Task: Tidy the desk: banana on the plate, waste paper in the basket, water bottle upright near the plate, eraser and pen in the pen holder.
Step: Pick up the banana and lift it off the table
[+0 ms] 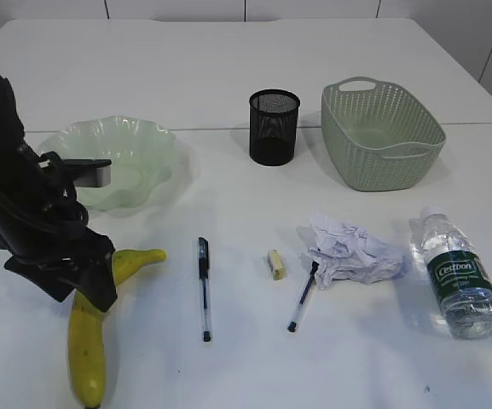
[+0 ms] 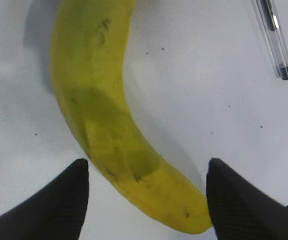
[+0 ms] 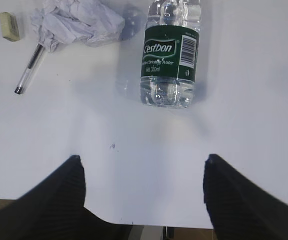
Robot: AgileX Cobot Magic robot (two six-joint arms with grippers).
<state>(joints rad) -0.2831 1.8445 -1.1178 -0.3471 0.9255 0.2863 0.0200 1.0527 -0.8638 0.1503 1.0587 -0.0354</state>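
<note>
Half the banana (image 1: 86, 349) behind left gripper (image 2: 146, 172)

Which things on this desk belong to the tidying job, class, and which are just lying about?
Belong to the job:
banana
plate
waste paper
basket
bottle
eraser
two pens
pen holder

Just lying about:
nothing; every loose thing on the desk has a place to go.
</note>
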